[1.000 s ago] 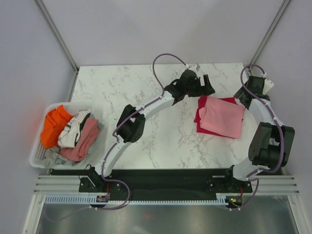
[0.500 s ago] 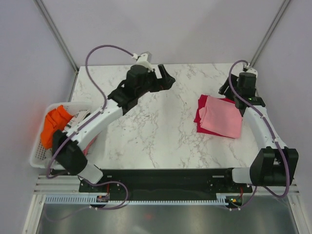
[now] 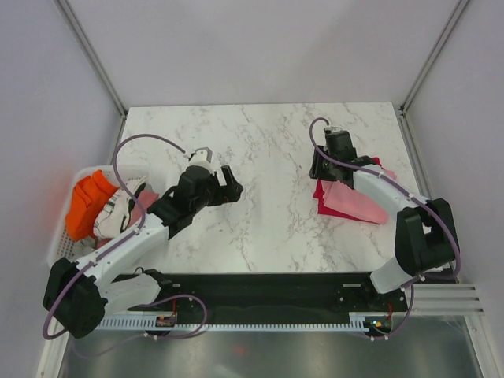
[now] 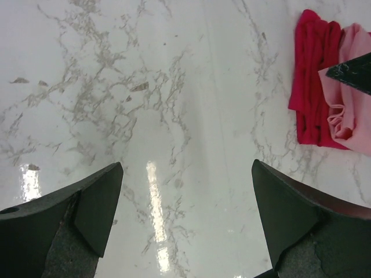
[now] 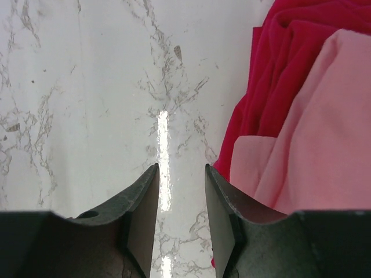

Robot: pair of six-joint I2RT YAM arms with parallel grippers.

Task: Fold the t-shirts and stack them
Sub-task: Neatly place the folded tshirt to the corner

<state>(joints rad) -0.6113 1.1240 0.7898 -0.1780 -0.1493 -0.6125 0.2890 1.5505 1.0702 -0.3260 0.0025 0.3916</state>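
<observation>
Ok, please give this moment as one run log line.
stacked: light pink folded cloth t-shirt on crimson red cloth t-shirt | left fingers: open, empty, over marble table | right fingers: narrow gap, empty, beside red t-shirt

A folded pink shirt [image 3: 358,203] lies on top of a red shirt [image 3: 319,192] on the right side of the marble table [image 3: 276,142]. The right gripper [image 3: 319,167] is at the far left corner of that pile, and the left gripper [image 3: 232,187] is over the bare table, well apart from the shirts. A white basket [image 3: 57,253] of orange, white and pink clothes [image 3: 87,205] stands at the table's left edge.
</observation>
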